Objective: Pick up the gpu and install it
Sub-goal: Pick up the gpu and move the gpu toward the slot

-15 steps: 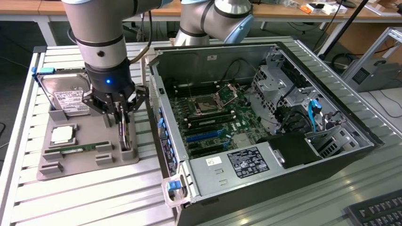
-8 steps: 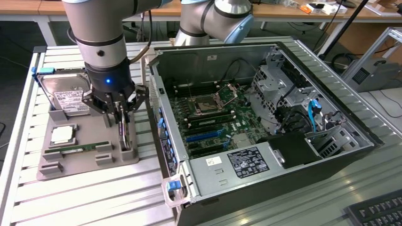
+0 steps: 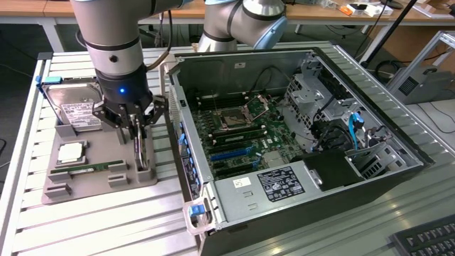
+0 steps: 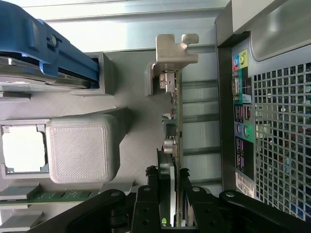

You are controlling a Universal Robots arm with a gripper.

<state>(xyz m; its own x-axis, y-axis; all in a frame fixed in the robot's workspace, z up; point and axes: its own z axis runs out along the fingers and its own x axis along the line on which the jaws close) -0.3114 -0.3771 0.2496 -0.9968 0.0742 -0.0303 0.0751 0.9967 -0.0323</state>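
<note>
Nearest, at the lower right of the exterior view, is the corner of a keyboard [image 3: 427, 240] on the slatted metal desk [image 3: 106, 224]. Behind it the case [image 3: 235, 66] lies open on its side and takes up the right half of the frame. Its motherboard [image 3: 238, 128] faces up.

Just beside the case, on the exterior view's left, is a grey tray [image 3: 92, 184]. A RAM stick [image 3: 89, 169] stands on edge along the tray's near part, with a CPU [image 3: 71, 153] in its pocket just behind.

The gpu [image 3: 143, 152] stands on edge at the tray's right side, close to the case wall. Its lower edge is down among the slot posts.

The end effector [image 3: 135, 127] hangs straight down over the gpu's top edge. In the wrist view the black fingers [image 4: 148, 194] sit one on each face of the card and press against it, so it is clamped narrowly on the gpu. The same view shows the card edge-on, with its silver bracket [image 4: 174, 53] at the far end, beside a grey post. The case's rear ports run alongside the card, a gap apart.

Farther back on the tray, a hard drive [image 3: 74, 109] with blue handles stands on edge.

The arm [image 3: 110, 37] rises out of the frame's upper left. A second arm's base [image 3: 242, 21] stands behind the case at upper centre.
</note>
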